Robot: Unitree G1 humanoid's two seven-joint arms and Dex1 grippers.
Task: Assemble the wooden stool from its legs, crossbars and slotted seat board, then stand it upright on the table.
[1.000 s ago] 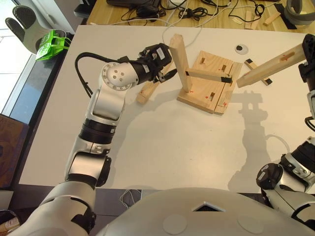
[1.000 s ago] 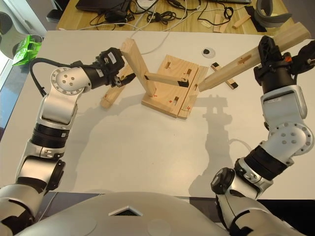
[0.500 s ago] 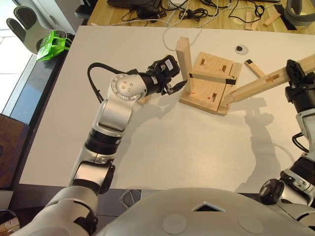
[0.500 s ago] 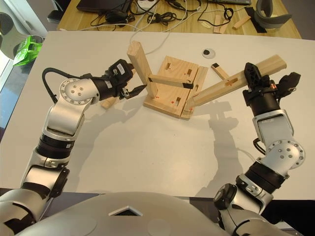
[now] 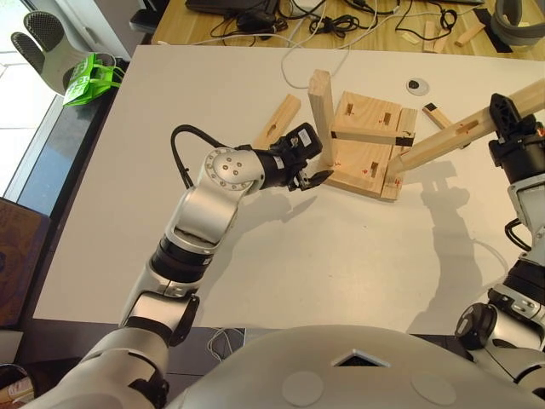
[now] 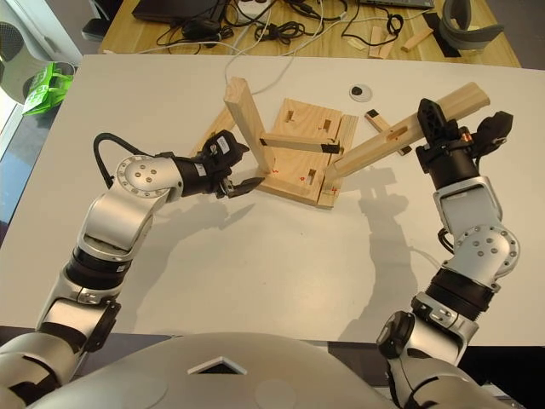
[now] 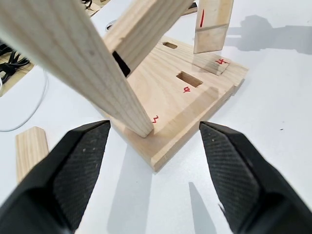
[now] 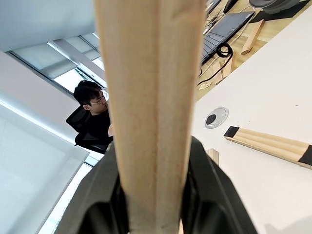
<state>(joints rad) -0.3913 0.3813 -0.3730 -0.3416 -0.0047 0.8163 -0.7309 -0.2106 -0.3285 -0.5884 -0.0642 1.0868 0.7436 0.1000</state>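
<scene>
We read a red 4 beside a slot in the seat board (image 7: 156, 80). A red stroke like a 1 marks one leg (image 7: 214, 24).

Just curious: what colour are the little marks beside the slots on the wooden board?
Red, drawn on the pale seat board; clearest in the left wrist view.

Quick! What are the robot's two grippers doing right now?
The left gripper is open, holding nothing.
The right gripper is shut on the wooden leg.
</scene>
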